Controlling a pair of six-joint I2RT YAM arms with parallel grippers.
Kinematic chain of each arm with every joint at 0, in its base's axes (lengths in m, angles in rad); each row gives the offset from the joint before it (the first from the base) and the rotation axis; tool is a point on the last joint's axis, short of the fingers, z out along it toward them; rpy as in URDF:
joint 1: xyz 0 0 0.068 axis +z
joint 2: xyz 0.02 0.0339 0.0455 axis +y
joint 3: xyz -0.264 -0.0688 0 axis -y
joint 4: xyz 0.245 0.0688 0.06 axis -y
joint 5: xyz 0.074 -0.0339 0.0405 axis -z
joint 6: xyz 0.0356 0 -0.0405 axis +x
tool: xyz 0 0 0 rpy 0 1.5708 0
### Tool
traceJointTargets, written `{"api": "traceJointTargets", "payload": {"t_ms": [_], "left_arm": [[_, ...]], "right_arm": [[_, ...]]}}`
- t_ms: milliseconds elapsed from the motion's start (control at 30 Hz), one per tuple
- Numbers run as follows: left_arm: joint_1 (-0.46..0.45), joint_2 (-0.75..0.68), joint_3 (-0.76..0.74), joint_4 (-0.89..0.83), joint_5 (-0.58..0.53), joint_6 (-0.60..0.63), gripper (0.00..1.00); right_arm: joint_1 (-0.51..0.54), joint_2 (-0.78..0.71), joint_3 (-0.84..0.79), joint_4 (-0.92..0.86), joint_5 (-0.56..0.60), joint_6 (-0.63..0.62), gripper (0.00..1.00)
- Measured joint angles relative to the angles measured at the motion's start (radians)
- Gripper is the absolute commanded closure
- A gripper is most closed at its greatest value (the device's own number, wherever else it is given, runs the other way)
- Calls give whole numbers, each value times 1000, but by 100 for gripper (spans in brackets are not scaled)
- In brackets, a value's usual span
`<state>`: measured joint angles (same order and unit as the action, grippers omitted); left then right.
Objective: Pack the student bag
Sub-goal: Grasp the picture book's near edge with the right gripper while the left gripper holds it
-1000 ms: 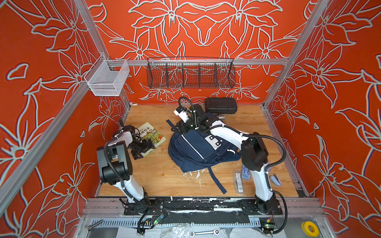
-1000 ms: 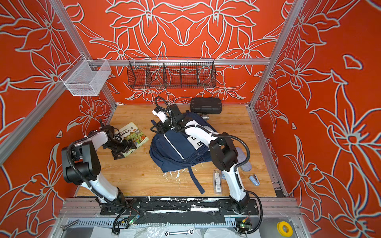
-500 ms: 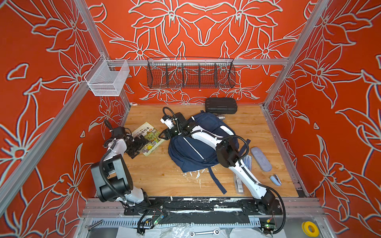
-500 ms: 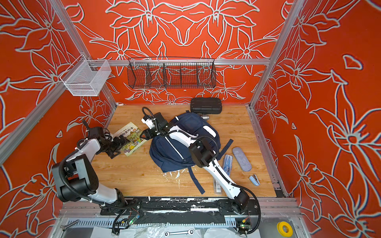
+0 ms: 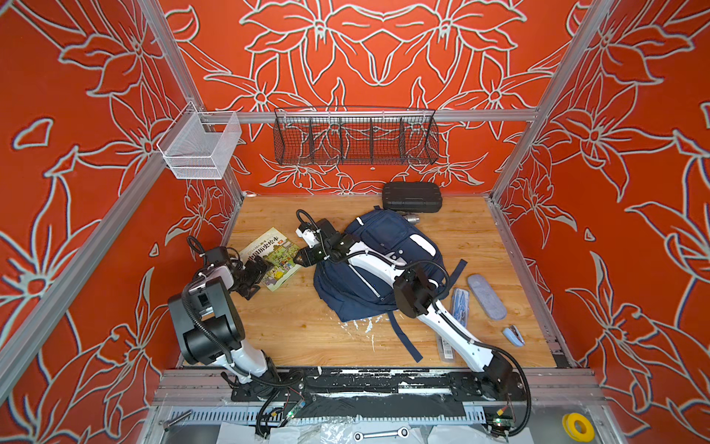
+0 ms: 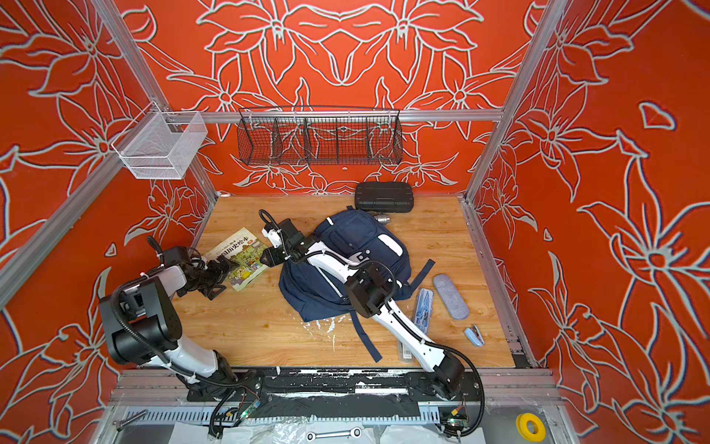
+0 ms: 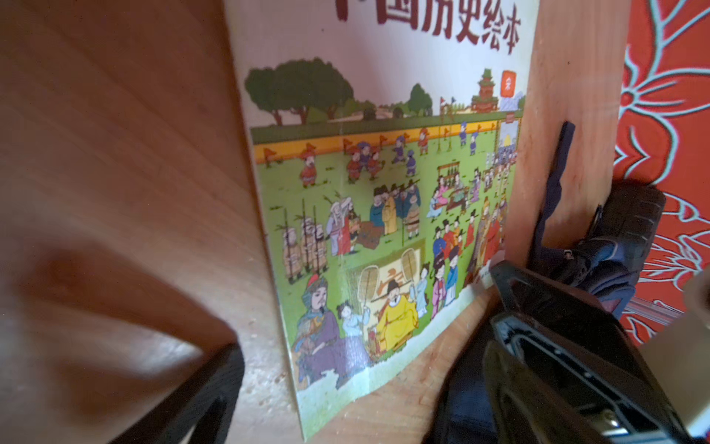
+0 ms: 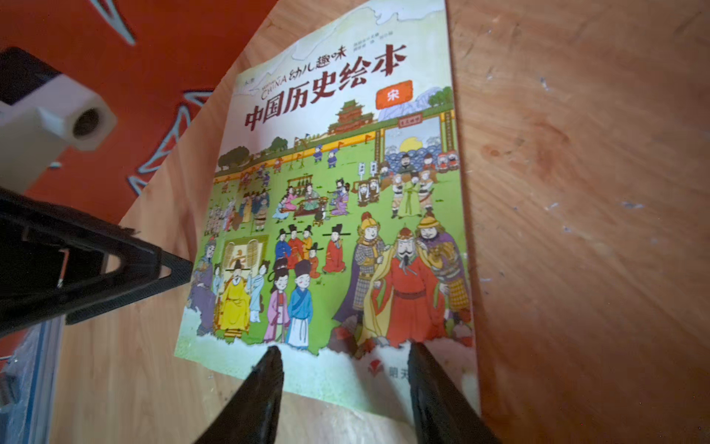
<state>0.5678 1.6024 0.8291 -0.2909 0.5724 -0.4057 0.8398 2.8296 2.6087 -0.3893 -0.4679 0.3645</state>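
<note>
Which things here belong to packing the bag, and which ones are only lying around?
Likely for the job: bag, book, pencil case, geometry set, stapler.
Likely just lying about: black case, wire basket, wrench, tape roll.

Two slender arms [image 5: 374,265], glossy white link shells [image 5: 449,326], blocky matte black joint housings [image 5: 209,330], ribbed black cables [image 5: 193,317] looped alongside, tapered black fingers [image 8: 261,392] on right gripper [image 8: 345,346].
</note>
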Motion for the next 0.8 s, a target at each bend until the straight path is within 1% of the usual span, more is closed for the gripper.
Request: {"api": "traceJointTargets", "payload": {"t_ms": [300, 400, 667, 700, 800], "left_arm": [[8, 35, -21, 151, 80, -38, 3], [10, 45, -27, 192, 111, -56, 1], [9, 58, -76, 299, 182, -111, 25], [9, 58, -79, 308, 188, -118, 30], [8, 58, -83, 335, 207, -134, 52]], "right_arm": [[-3, 38, 80, -68, -3, 27, 55], [-5, 40, 83, -74, -10, 35, 57], [-9, 43, 89, -85, -38, 51, 57], [-9, 43, 90, -87, -42, 54, 57], [-9, 43, 92, -95, -53, 60, 57]]}}
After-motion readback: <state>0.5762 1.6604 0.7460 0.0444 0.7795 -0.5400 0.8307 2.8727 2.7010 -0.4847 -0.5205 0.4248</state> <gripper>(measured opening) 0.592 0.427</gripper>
